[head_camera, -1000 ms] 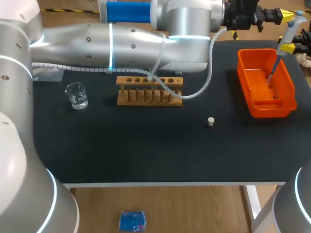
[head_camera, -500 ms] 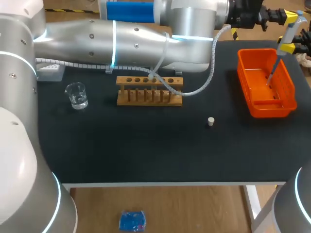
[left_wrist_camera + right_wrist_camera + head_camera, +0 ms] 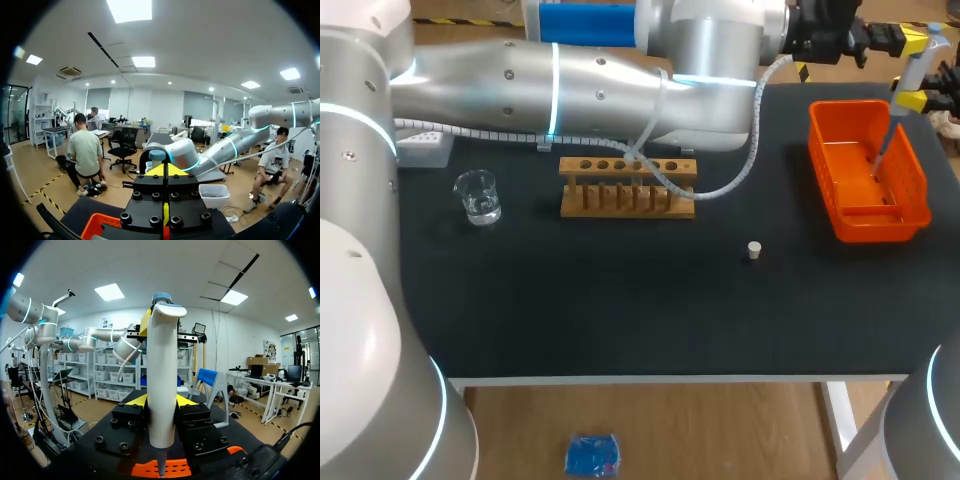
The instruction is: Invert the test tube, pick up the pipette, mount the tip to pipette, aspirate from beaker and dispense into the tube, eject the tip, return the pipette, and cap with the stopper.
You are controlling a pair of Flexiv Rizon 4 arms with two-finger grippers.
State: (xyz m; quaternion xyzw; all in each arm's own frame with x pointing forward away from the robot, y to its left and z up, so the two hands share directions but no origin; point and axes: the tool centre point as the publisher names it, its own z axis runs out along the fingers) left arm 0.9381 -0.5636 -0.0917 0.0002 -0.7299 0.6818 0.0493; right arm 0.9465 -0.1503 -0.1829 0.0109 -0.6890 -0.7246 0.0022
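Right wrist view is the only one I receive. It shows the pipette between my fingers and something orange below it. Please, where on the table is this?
Observer: The head view shows the pipette at the table's far right corner, over an orange basket, with its thin end pointing down.
Operator: Thank you. Is the capping done yet?
Observer: No. The stopper lies alone on the mat. It is apart from the rack, on the side toward the basket.
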